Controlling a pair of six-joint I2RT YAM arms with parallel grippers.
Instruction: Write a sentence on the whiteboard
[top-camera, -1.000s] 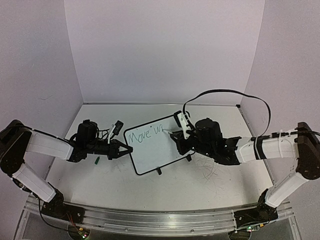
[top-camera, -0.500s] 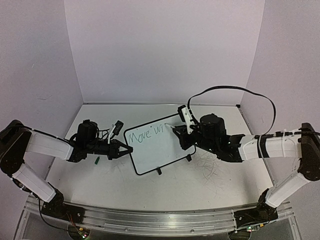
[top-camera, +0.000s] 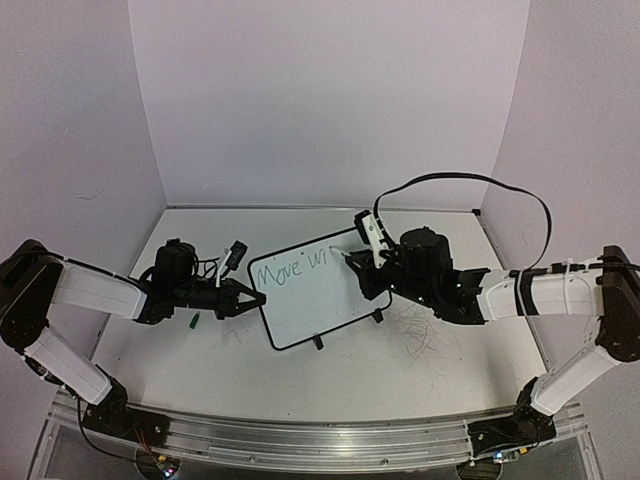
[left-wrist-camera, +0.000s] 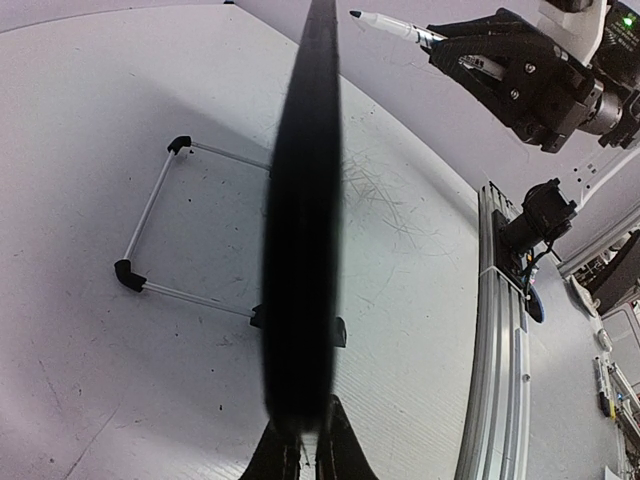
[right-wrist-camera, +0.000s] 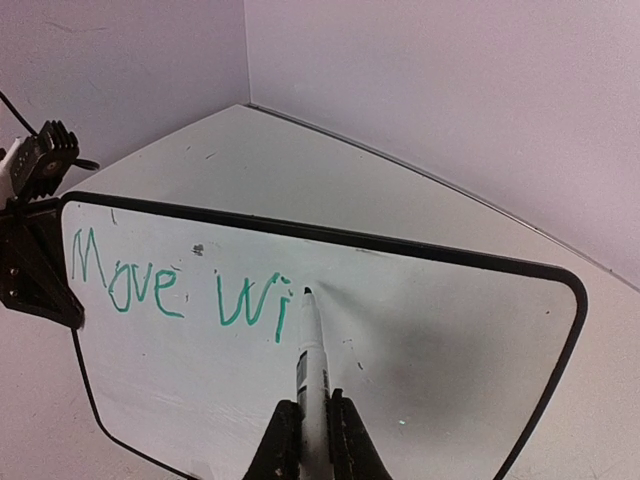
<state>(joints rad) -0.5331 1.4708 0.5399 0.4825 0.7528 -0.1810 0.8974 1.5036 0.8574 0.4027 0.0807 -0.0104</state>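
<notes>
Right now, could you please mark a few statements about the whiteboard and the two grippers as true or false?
1. The writing on the whiteboard is green and reads "Move wi". True.
2. The right gripper is shut on a marker. True.
3. The left gripper is open and clear of the whiteboard. False: it is shut on the whiteboard's left edge.
4. The whiteboard lies flat. False: it stands propped up at a tilt.
5. The marker is capped. False: its tip is bare and points at the whiteboard, just after the "i".
</notes>
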